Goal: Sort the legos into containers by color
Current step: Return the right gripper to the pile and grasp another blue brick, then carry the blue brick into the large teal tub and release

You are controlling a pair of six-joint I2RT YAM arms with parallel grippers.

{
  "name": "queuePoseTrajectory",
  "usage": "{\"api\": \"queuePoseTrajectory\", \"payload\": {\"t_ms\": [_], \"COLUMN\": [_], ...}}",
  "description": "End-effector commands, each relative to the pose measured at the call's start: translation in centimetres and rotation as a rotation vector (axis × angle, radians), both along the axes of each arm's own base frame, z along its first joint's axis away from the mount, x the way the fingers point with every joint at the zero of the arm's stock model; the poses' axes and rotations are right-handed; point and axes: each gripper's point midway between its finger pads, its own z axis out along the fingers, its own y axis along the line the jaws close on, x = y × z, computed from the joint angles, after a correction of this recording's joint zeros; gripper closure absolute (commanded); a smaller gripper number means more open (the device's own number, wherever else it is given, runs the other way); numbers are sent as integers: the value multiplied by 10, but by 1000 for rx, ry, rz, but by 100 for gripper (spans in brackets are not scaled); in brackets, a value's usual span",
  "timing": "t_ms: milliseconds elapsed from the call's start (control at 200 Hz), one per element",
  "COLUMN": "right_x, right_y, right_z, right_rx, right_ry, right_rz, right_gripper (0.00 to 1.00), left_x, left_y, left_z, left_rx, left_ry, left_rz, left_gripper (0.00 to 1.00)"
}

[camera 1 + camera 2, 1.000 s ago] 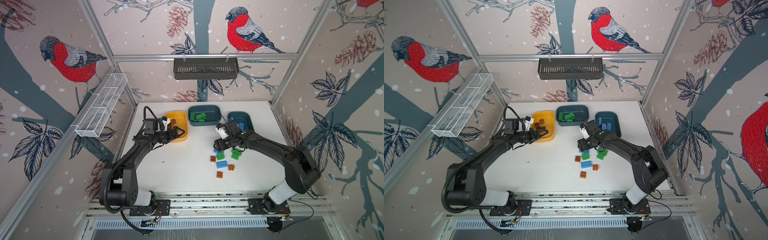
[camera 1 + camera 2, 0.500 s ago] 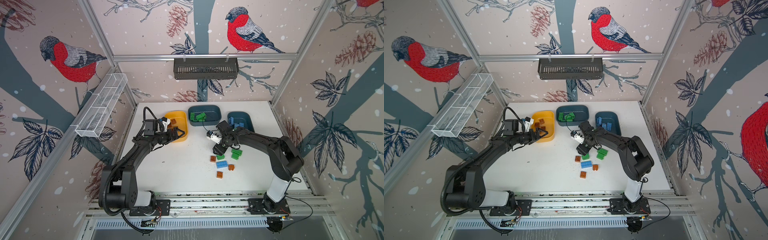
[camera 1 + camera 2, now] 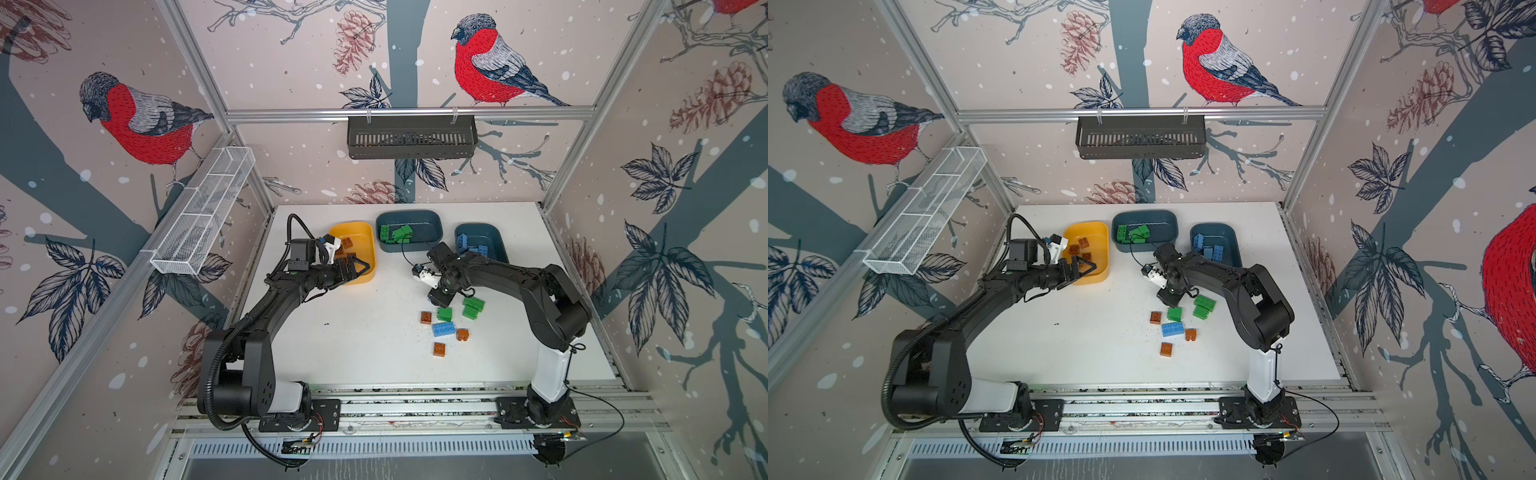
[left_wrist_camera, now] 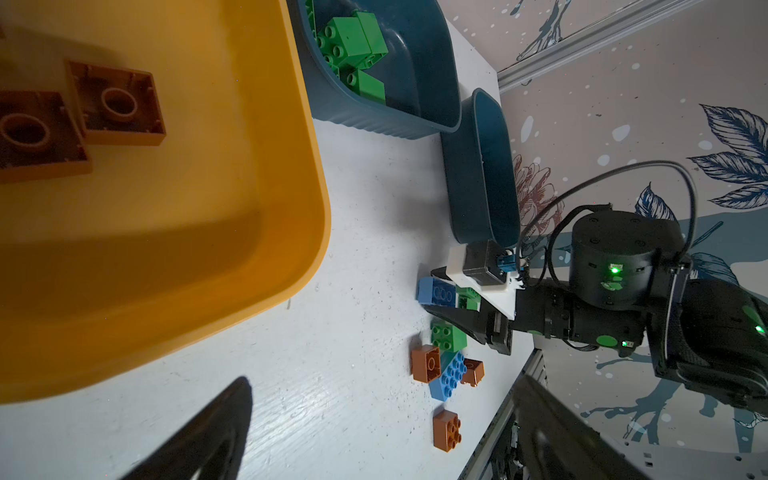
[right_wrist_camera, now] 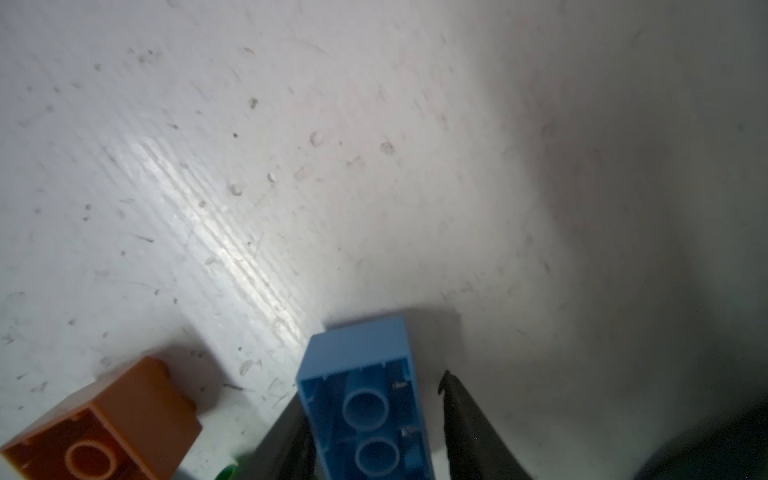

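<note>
Right gripper (image 5: 370,395) jaws straddle one blue brick (image 5: 361,374), one finger clear; left gripper (image 3: 360,266) wide, empty; three brown bricks (image 3: 425,317) adjacent

On white surface (image 3: 357,357): yellow plastic tub (image 3: 369,253) with brown bricks (image 3: 347,244); dark teal plastic tub (image 3: 424,230) with green bricks (image 3: 399,233); second teal tub (image 3: 493,241) with blue bricks (image 3: 462,241); loose cluster (image 3: 443,329) beside right hand (image 3: 438,305), green, brown, light blue.

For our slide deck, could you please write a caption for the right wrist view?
The right tool brackets a light blue lego on the white table, a brown-orange lego close by.
</note>
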Motion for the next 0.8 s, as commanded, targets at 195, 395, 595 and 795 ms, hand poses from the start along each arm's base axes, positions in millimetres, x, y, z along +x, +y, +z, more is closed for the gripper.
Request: {"api": "queuePoseTrajectory", "payload": {"t_ms": [195,395,595,795], "right_x": [6,20,52,101], "right_y": [-9,-12,-31,-92], "right_z": [2,42,111,138], "right_rx": [-17,42,192,213], "right_ry": [6,-50,-175,-280], "right_rz": [-17,-69,-203,-416], "right_gripper": [75,77,77,77], "left_x": [3,3,7,11], "left_y": [0,-1,-4,-6], "left_z": [5,12,24,31], "left_rx": [-1,-12,-52,-65], "left_ry": [-26,-38,-53,-62], "left_rz": [-8,-9,-4,-8], "left_gripper": [3,3,3,3]}}
